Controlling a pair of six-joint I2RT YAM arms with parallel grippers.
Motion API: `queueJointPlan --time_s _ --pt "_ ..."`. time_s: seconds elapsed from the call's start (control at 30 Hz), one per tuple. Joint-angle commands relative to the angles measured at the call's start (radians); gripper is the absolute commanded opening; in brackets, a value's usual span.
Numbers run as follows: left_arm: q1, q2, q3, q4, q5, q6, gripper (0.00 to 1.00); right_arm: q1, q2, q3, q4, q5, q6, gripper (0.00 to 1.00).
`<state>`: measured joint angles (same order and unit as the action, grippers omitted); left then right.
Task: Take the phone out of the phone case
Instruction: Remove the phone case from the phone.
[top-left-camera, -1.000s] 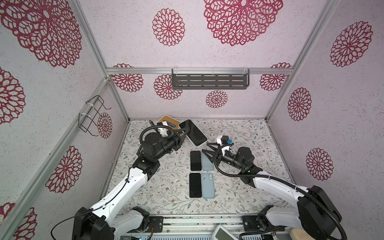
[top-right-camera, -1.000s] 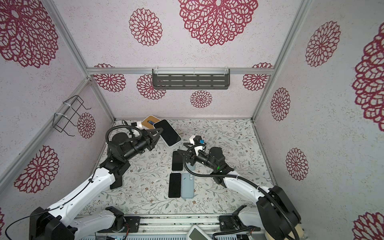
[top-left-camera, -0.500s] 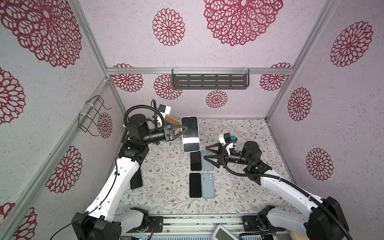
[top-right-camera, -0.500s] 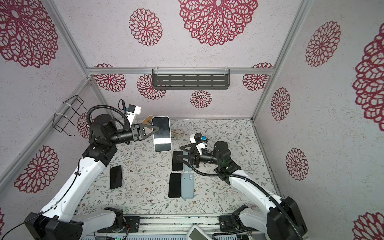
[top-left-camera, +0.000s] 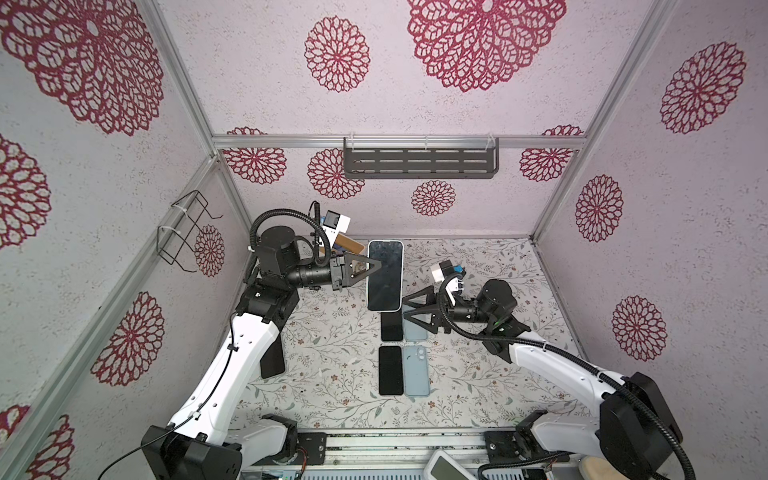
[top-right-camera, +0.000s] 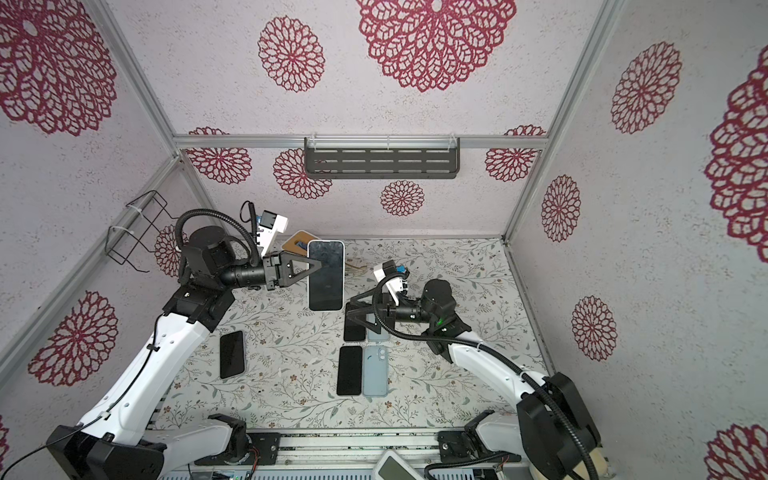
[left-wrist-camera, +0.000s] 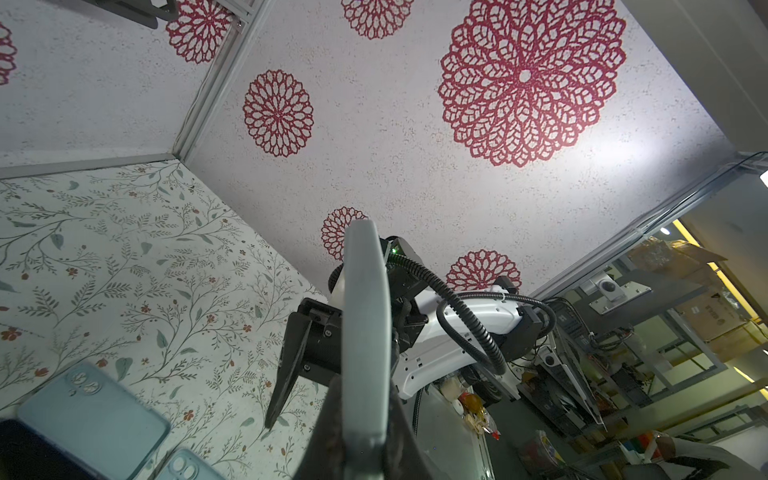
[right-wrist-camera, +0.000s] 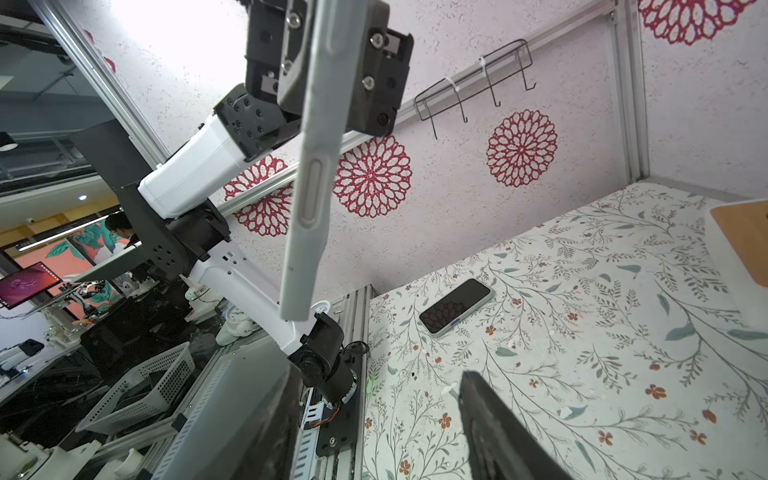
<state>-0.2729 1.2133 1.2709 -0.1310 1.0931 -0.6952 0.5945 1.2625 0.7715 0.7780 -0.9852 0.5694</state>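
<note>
Left gripper is clamped on one long edge of the black-screened phone in a pale grey case, held above the floral table, screen up, in both top views. Your right gripper stands spread and empty just beside its near corner. Left wrist view: the phone shows edge-on, pinched mid-length. Right wrist view: its side button faces you; whether any lip has lifted is hard to tell. Catch a corner lip with the free jaws and peel rather than squeeze.

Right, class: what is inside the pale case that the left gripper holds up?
A phone with a dark screen fills the case; the left gripper pinches its edge. The phone's back and sides are covered by the case.
</note>
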Motion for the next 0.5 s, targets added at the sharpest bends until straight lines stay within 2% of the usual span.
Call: queueJointPlan --time_s 0.0,0.47 --pt "-0.009 0.006 0.018 0.076 0.031 0.013 0.0 0.008 -0.005 0.044 0.077 -0.032 0.023 0.61" --pt "-0.031 0.028 0.013 0.103 0.03 -0.001 0.0 0.012 0.035 0.084 0.103 -0.049 0.047 0.47"
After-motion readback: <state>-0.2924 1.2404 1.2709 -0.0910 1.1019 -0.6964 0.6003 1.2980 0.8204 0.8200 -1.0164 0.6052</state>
